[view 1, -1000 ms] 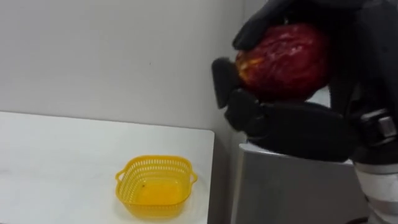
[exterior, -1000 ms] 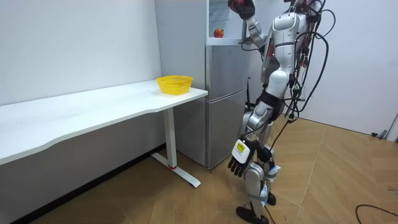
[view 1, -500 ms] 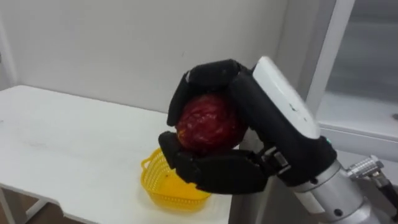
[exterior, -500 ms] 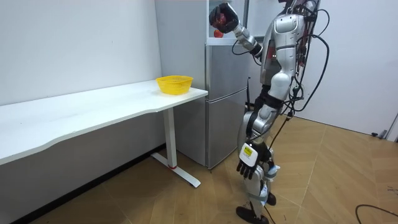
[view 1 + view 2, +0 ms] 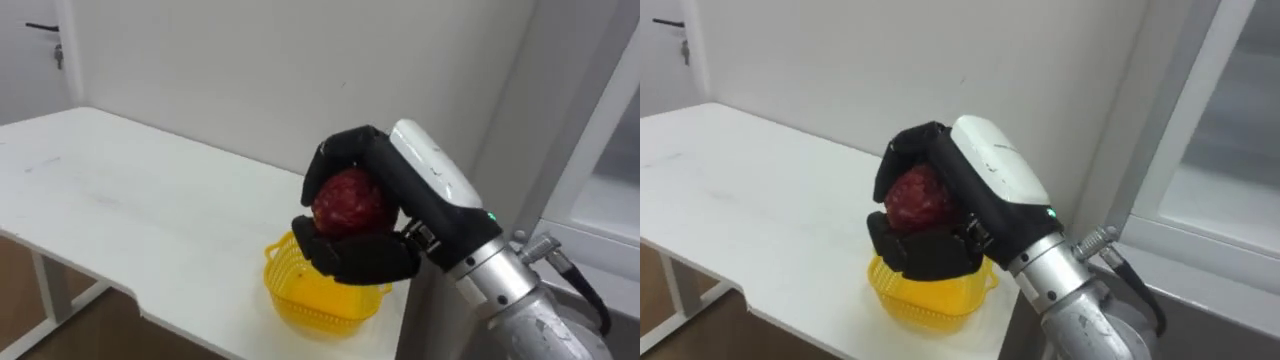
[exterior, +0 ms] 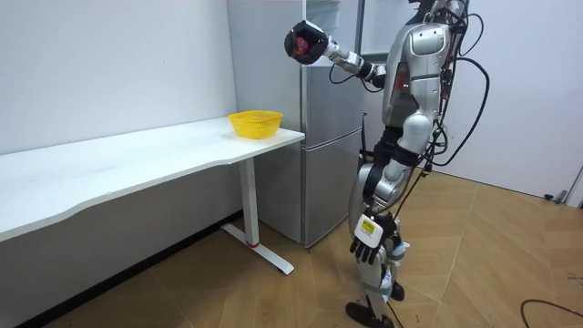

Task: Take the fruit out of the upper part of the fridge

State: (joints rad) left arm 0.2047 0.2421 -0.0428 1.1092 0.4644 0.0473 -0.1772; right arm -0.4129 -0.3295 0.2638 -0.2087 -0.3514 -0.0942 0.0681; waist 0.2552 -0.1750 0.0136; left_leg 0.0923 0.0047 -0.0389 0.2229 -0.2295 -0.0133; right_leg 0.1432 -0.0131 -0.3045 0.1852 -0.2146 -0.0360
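Observation:
A dark red round fruit (image 5: pixel 348 200) sits in my right hand (image 5: pixel 392 170), whose black fingers and thumb curl round it. The hand holds it in the air well above and to the fridge side of a yellow mesh basket (image 5: pixel 305 305), which stands on the white table (image 5: pixel 130 190) near the corner closest to the fridge. In the room view the raised right arm reaches from the fridge side toward the table, with the fruit (image 6: pixel 301 43) high above the basket (image 6: pixel 255 121). My left hand (image 6: pixel 369 244) hangs at my side with relaxed fingers and holds nothing.
The grey two-door fridge (image 6: pixel 332 137) stands right of the table, and I stand on the wooden floor in front of it. Its pale frame (image 5: pixel 590 130) fills the right of the eye views. A white wall lies behind the table.
My right hand has carried the fruit from the upper fridge out to the left, toward the basket. The eye views have swung left toward the table.

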